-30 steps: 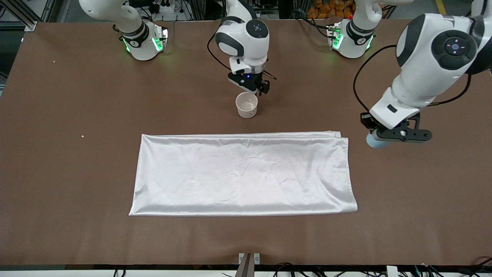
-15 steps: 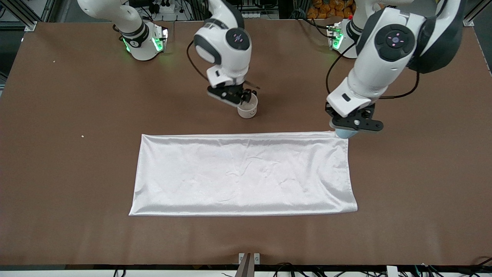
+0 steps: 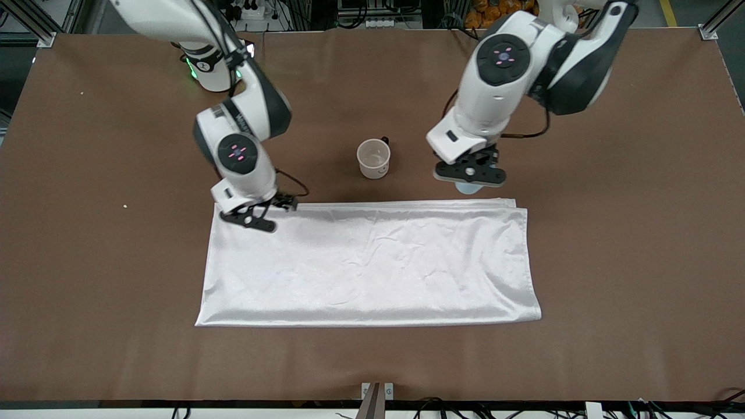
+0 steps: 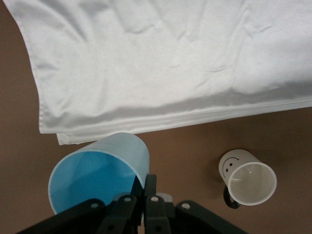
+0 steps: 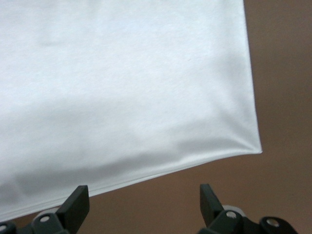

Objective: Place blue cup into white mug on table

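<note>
on the brown surface, beside the white cloth, the step in hand is likely carrying the blue cup to the white mug, which stands upright just beside the cloth's edge; centre the cup over the mug's mouth before lowering. the left gripper, over the surface between mug and cloth corner, has its jaws closed on the cup's rim, while the right gripper moves over the cloth's corner, jaws spread wide and empty.

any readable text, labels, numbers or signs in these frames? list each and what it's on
No words or numbers can be read.
White lettering on the right arm: too blurred to read.
Sign, not text: a smiley face on the white mug.
Blue cup, held in the left gripper, and the white cloth: unmarked.
</note>
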Tool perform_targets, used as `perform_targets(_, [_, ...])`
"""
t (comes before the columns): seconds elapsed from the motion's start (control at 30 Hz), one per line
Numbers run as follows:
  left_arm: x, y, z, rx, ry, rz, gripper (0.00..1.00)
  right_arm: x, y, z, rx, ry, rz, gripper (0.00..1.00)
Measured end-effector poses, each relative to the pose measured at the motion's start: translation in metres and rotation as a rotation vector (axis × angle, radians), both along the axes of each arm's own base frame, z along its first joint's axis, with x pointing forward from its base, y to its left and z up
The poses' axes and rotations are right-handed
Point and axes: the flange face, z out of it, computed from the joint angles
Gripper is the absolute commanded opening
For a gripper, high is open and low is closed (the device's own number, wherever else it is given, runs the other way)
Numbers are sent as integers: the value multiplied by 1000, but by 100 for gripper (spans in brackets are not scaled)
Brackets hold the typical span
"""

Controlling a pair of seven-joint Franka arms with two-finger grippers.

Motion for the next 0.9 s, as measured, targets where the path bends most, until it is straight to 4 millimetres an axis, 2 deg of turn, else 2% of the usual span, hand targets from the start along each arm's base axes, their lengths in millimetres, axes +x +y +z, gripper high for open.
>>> perform_targets(0.3, [-44,-87,-42,-1,69,-2,0,39,-101,-36,37,3,55,100])
perform_targets(0.47, [-63,-122,-63,3,100,3,0,49,-141,-51,54,4,88,100])
perform_targets(0.63, [-83,-156,-84,6,124,33,0,50,-156,-58,60,14,113,100])
perform_targets(0.77, [-95,-176,-102,16,133,35,0,48,-154,-57,62,17,124,100])
perform_targets(0.9, [-107,-189,-124,38,128,43,0,43,-153,-47,62,8,128,100])
